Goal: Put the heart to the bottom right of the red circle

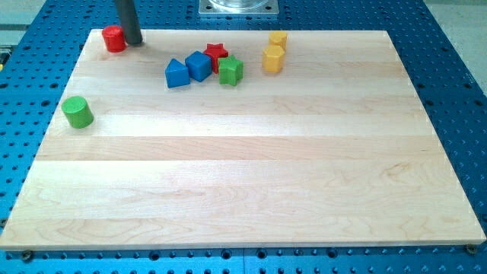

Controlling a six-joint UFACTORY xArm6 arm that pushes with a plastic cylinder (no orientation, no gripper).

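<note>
While my tip [134, 43] rests at the upper left of the wooden surface [243, 190], just right of the red circle [114, 39], the yellow heart [278, 39] sits near the top edge, right of centre; its pointing and long axis cannot be made out. No fingers exist to open or close. A second yellow block [273, 58] lies just below it.

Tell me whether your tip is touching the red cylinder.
Cannot tell. In the camera view my tip stands right against the view's right side of the red cylinder, with no visible gap, but one view cannot confirm contact.
</note>
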